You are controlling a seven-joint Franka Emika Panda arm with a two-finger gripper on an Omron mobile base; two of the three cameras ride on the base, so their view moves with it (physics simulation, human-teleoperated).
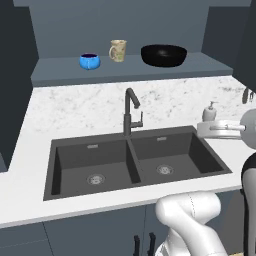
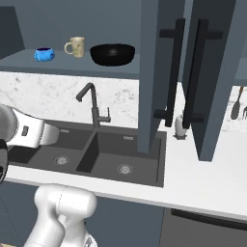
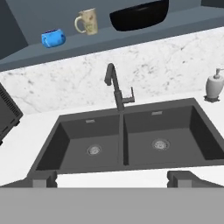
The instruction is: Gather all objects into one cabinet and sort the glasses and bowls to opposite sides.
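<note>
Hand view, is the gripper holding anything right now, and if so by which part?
Nothing is held. The gripper is open above the sink, with nothing between its fingertips.

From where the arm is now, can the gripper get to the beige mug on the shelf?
Probably yes. The open gripper hangs over the sink's front edge, and nothing stands between it and the beige mug except the faucet, which is lower. The mug stands free between a blue mug and a black bowl.
</note>
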